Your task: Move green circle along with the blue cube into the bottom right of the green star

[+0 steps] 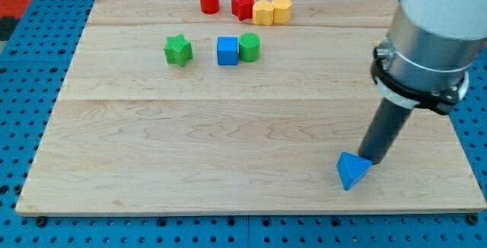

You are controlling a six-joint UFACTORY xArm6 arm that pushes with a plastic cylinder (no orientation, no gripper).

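My tip [371, 159] — the end of a smooth dark rod with no hand to open or close — touches the blue triangle [352, 170] near the bottom right corner of the pale, grained wooden table [228, 164]. Farther up sit 1 green star [178, 50], then 1 blue cube [227, 51] touching 1 green circle [249, 47]. Along the top edge — 1 red cylinder [209, 0] apart, then 1 red star [243, 5] and 2 yellow blocks [272, 11], touching.
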